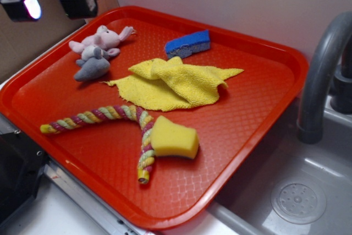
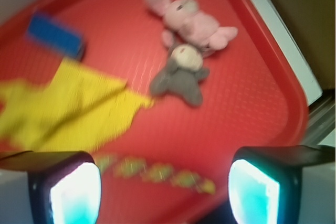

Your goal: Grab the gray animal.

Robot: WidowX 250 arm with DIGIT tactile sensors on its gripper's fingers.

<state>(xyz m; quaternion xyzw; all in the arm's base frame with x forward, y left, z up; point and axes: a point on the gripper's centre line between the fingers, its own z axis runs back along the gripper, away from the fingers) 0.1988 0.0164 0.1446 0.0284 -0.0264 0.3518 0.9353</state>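
Tray, red, fills most of the exterior view, sitting on a pale surface beside a gray sink with a curved faucet at right. Gray mouse lies in the upper left of the tray, touching the pink plush animal just above it. Yellow cloth is crumpled at centre, its left tip near the mouse. Blue sponge sits above the cloth, apart from it. Braided rope toy curves across the lower left; yellow sponge rests against its lower end. Gripper hangs at the top left corner of the frame, above the tray edge, well clear of the toys; fingers apart, nothing between them.

Wrist view, blurred. Two fingers show at the bottom corners, spread wide, the gripper holding nothing. Gray mouse sits above centre, pale face up-frame, touching the pink plush animal above it. Yellow cloth lies at left, one corner reaching close to the mouse. Blue sponge at upper left. Rope toy runs along the bottom between the fingers. Tray rim curves down the right side.
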